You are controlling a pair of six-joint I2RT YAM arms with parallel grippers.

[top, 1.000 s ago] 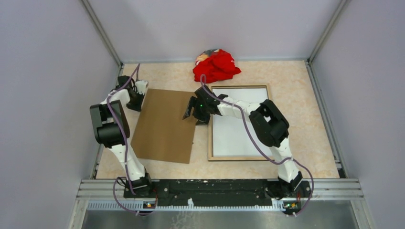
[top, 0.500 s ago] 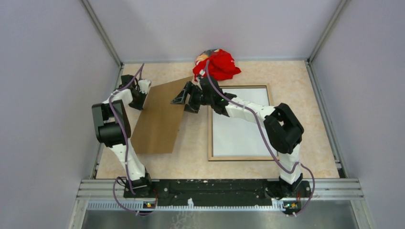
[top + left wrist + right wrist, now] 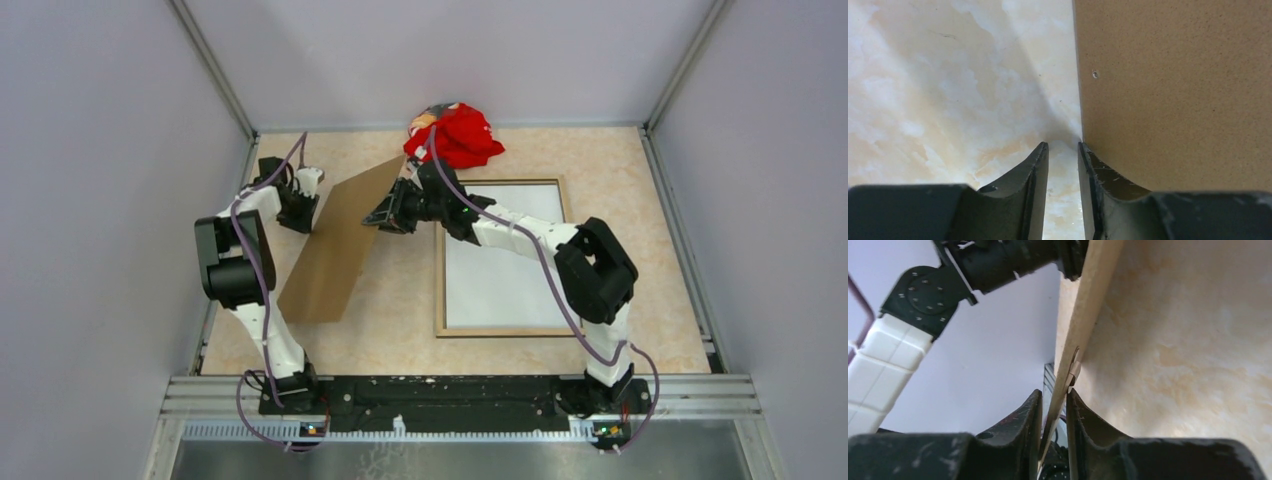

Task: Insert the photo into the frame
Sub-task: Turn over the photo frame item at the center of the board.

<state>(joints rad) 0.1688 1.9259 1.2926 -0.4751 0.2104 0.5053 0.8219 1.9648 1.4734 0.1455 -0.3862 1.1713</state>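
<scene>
The beige marbled tabletop (image 3: 640,200) carried everything. On its right half the frame (image 3: 500,331) lay flat with its pale wood side up. A white sheet (image 3: 500,280) filled its opening. It showed no print, so whether it was the photo lying face down could not be told.

Left of the frame, a brown hardboard sheet (image 3: 335,250) stood tilted. Its left edge rested on the tabletop and its right edge was raised by the right arm. The right arm (image 3: 590,270) reached across the frame's far left corner to the sheet's raised right edge. The left arm (image 3: 235,265) stood at the sheet's left edge. A crumpled red cloth (image 3: 455,138) sat against the far edge of the tabletop, just beyond the frame.

The right end effector (image 3: 388,212) was clamped on the hardboard. In its wrist view the thin edge of the sheet ran between the closed-in fingers (image 3: 1033,415), just below a small metal tab (image 3: 1074,371) on the board. The left end effector (image 3: 308,210) held nothing. Its fingers (image 3: 1038,165) stood slightly apart with bare tabletop in the gap, and the sheet's edge sat just at the tip of one finger.
</scene>
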